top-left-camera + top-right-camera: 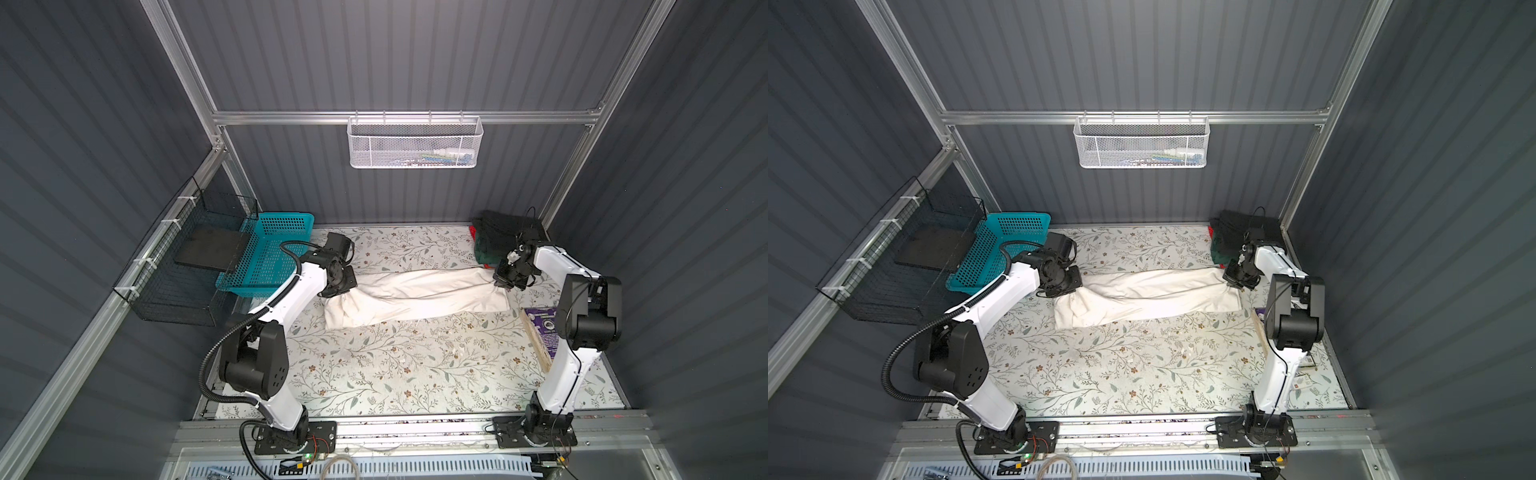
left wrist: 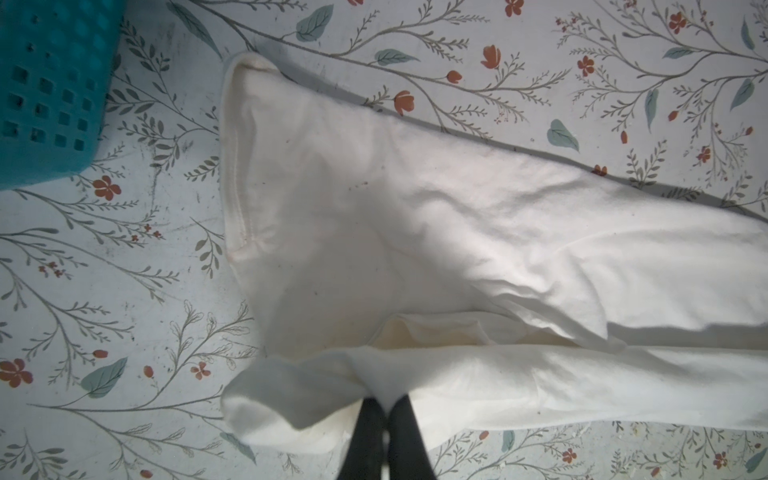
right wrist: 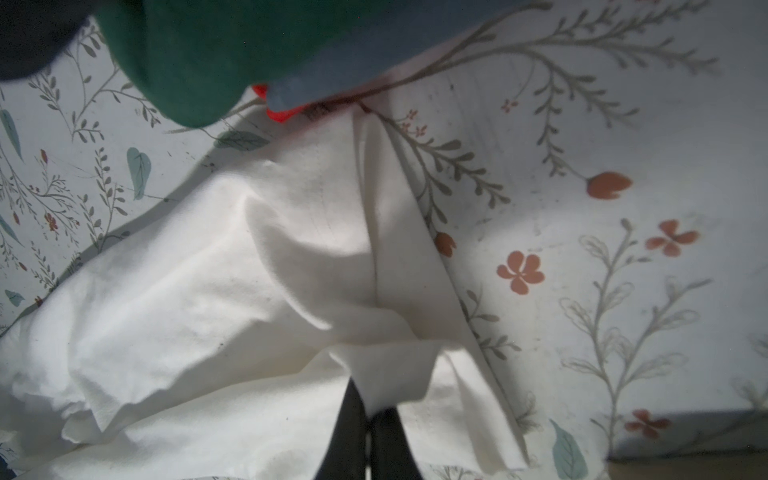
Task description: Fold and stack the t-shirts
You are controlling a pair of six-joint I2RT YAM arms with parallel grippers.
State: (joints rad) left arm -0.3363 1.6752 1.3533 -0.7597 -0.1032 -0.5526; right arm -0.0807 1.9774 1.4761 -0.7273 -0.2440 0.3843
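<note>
An off-white t-shirt (image 1: 415, 297) (image 1: 1148, 297) lies folded into a long band across the far half of the floral table, seen in both top views. My left gripper (image 1: 338, 289) (image 2: 386, 405) is shut on a fold of the shirt (image 2: 415, 232) at its left end. My right gripper (image 1: 500, 282) (image 3: 368, 405) is shut on the shirt's cloth (image 3: 232, 299) at its right end. Folded shirts are piled at the far right corner: black (image 1: 498, 226), dark green (image 1: 484, 251) (image 3: 199, 54), grey (image 3: 332, 66) and a red edge (image 1: 472, 230) (image 3: 276, 114).
A teal plastic basket (image 1: 270, 253) (image 2: 45, 83) stands at the far left, beside a black wire rack (image 1: 183, 270) on the left wall. A white mesh basket (image 1: 415, 143) hangs on the back wall. A purple box (image 1: 542, 332) lies by the right arm.
</note>
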